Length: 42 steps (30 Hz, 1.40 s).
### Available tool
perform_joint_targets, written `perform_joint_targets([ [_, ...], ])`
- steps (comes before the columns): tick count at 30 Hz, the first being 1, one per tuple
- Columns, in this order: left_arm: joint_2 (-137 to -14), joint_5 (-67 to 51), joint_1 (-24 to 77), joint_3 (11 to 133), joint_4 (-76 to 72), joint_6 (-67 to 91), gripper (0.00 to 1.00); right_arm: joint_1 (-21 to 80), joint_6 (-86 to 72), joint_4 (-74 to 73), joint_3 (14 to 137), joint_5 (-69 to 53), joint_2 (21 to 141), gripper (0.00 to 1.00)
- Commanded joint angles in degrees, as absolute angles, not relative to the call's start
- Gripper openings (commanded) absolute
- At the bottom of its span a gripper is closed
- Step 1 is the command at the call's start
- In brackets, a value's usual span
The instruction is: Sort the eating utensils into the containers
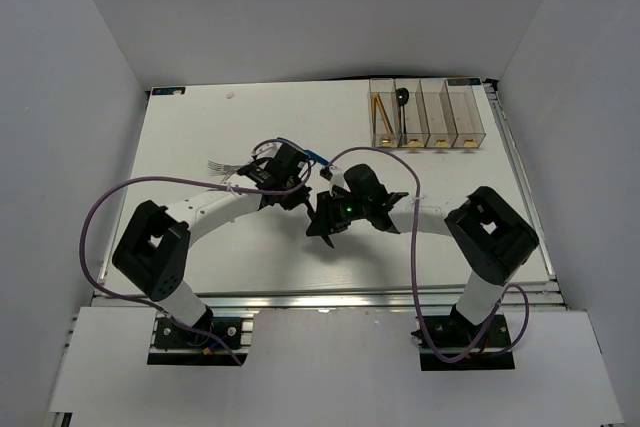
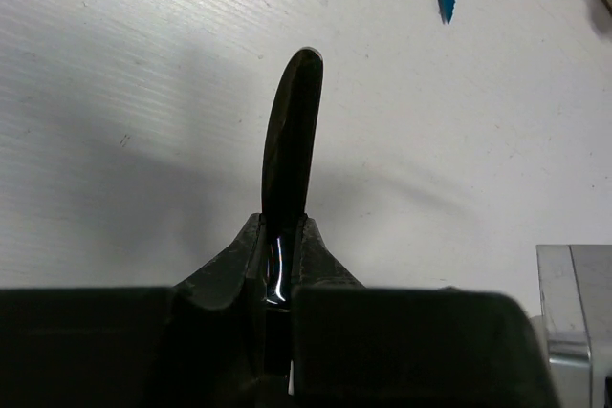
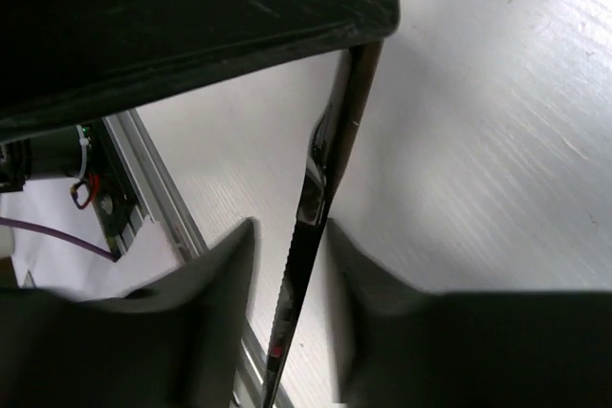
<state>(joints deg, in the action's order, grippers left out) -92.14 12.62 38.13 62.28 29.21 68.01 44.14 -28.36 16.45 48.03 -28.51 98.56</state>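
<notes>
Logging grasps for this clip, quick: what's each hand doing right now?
Left hand: closed on a dark utensil.
Right hand: straddles a dark serrated knife; grip cannot be told.

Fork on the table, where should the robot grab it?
Probably the slim neck just behind the tines of the fork, coming straight down from above, jaws across it. It lies flat on the table with tines pointing left. Its handle end runs toward the left gripper, which holds a dark utensil and crowds that end.
</notes>
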Motion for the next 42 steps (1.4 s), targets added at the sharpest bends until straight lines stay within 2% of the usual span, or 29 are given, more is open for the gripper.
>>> perform_joint_targets([
  [1,-88.2,12.8,38.5,63.3,27.3,68.5,0.0,43.9,-28.7,17.1,50.3,-27.4,98.2,0.34],
  [2,-88.2,12.8,38.6,63.2,27.2,68.4,0.0,43.9,-28.4,16.8,50.4,-26.9,97.9,0.26],
  [3,-88.2,12.8,38.6,63.3,27.2,68.2,0.0,43.8,-28.2,16.0,50.5,-26.1,97.7,0.0],
  [7,-88.5,14.1,38.6,65.2,28.1,65.8,0.0,43.9,-26.6,12.1,52.4,-23.2,97.3,0.0],
  [8,-88.7,14.7,38.6,66.3,29.6,65.0,0.07,43.8,-26.3,11.3,52.9,-22.6,97.1,0.0],
  [10,-88.7,17.3,38.6,71.2,32.8,63.1,0.3,43.4,-25.3,9.1,53.3,-20.1,96.9,0.0],
  [11,-88.3,20.7,38.6,73.1,36.8,61.7,0.61,43.1,-25.1,8.4,53.5,-19.6,96.5,0.0],
  [13,-87.6,25.1,38.6,77.3,41.4,60.0,0.8,41.8,-24.2,6.1,53.8,-18.3,96.0,0.0],
  [15,-86.1,31.6,38.5,83.0,47.8,56.7,0.92,40.6,-23.2,3.8,54.9,-15.2,94.6,0.0],
  [19,-81.0,36.6,38.4,84.5,50.8,43.2,0.95,33.1,-18.8,-4.5,60.0,-10.1,92.9,0.0],
  [23,-74.0,37.1,38.4,75.2,48.6,32.6,0.95,24.5,-13.1,-17.1,70.9,-1.8,96.6,0.0],
  [24,-72.4,37.2,38.4,69.8,47.8,31.3,0.95,21.0,-12.7,-18.4,73.3,-0.2,97.5,0.0],
  [27,-65.8,38.5,38.5,58.5,43.2,28.1,0.95,14.8,-11.5,-21.0,82.0,-0.2,101.6,0.0],
  [30,-61.1,39.5,38.4,51.2,38.9,28.2,0.97,10.6,-9.1,-26.2,94.7,1.8,108.4,0.0],
  [34,-60.3,36.9,38.7,50.3,38.9,28.1,0.97,6.5,-5.5,-33.3,114.7,-1.9,122.6,0.0],
  [35,-60.0,36.8,38.7,50.3,38.7,28.2,0.98,5.8,-5.3,-35.1,123.5,-1.9,125.4,0.0],
  [37,-60.1,36.2,38.7,50.5,38.9,28.3,0.98,4.0,-4.9,-38.1,130.1,-3.3,131.3,0.0],
  [39,-60.4,35.9,38.8,50.4,38.6,27.9,0.98,2.6,-5.1,-37.6,132.4,-4.5,133.1,0.0],
  [42,-60.6,36.6,38.8,50.5,39.0,28.3,0.98,1.6,-4.7,-32.9,127.6,-5.4,132.7,0.0],
])
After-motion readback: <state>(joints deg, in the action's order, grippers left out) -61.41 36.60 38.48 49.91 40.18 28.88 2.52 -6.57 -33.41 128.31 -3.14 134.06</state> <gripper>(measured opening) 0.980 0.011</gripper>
